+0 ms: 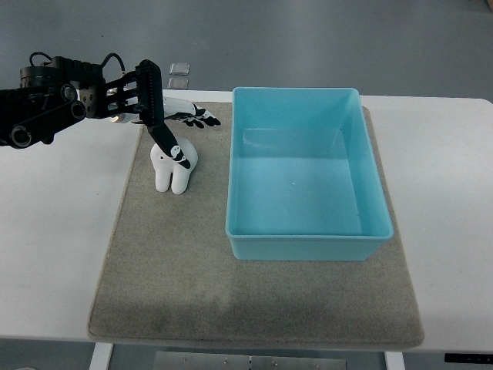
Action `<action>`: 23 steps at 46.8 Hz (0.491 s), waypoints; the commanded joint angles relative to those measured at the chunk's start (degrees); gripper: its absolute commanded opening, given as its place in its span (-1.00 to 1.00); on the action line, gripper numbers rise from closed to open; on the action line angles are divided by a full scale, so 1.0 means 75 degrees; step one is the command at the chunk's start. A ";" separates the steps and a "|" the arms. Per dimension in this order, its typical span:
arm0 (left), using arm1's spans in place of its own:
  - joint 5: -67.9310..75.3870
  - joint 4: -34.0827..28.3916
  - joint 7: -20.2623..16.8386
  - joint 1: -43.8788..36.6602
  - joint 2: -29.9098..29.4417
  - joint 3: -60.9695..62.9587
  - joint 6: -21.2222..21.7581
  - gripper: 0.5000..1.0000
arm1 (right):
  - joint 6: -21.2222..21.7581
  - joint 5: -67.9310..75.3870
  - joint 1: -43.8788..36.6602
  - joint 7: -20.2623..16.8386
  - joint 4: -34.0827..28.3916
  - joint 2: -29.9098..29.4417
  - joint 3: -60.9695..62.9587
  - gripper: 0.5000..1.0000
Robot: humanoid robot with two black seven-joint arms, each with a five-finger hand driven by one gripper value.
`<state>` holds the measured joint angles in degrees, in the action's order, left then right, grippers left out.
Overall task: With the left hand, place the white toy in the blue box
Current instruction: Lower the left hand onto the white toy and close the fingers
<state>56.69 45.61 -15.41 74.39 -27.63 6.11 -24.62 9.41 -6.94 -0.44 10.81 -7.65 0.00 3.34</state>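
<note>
Fingers [173,116] spread, loose, gripping nothing; one fingertip touched top of white tooth toy [174,169]. Left hand [158,108] sat just above-left of toy. Toy lying flat on grey mat [192,285], blue box [308,176] just beside, right.

One camera looks steeply down over the table [454,154].

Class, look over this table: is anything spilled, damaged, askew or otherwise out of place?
Nothing stands out. The box sits upright and empty on the mat, the toy lies beside it, and the left hand is at the toy's top.
</note>
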 commanded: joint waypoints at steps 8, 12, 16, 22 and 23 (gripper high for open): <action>0.0562 -0.0035 -0.0241 0.0007 -0.0148 0.0053 0.0060 0.86 | 0.0000 0.0000 0.0000 0.0000 0.0000 0.0000 0.0000 0.74; 0.0738 -0.0059 -0.0382 0.0018 -0.0148 0.0053 0.0072 0.86 | 0.0000 0.0000 0.0000 0.0000 0.0000 0.0000 0.0000 0.74; 0.0832 -0.0059 -0.0394 0.0007 -0.0148 0.0053 0.0084 0.86 | 0.0000 0.0000 0.0000 0.0000 0.0000 0.0000 0.0000 0.74; 0.0832 -0.0035 -0.0394 -0.0005 -0.0124 0.0053 0.0096 0.86 | 0.0000 0.0000 0.0000 0.0000 0.0000 0.0000 0.0000 0.74; 0.0832 -0.0035 -0.0394 -0.0005 -0.0124 0.0041 0.0096 0.87 | 0.0000 0.0000 0.0000 0.0000 0.0000 0.0000 0.0000 0.74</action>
<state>62.93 45.29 -18.38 74.47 -28.67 6.50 -23.91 9.40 -6.94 -0.44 10.81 -7.65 0.00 3.34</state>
